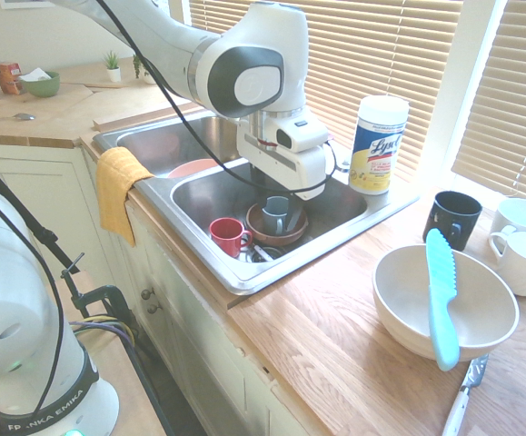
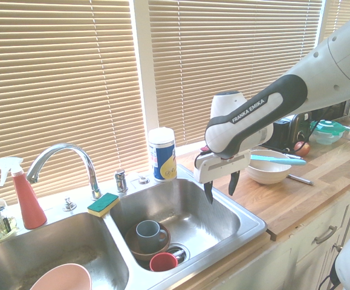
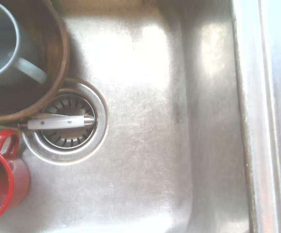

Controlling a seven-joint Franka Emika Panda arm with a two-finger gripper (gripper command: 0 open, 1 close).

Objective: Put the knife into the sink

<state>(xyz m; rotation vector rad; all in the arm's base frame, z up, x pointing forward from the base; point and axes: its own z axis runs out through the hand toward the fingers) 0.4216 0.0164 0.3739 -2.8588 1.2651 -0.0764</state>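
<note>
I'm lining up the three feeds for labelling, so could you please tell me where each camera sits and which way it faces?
First exterior view: in front of the counter, looking along it toward the window; shows the arm, its base and the pincer above the sink, with the knife on the white bowl.
Second exterior view: from the opposite side, over the sink's other basin, facing the blinds; shows the arm and the open, empty pincer.
Wrist view: straight down into the basin at the drain; no robot parts.
All three share the red cup.
</note>
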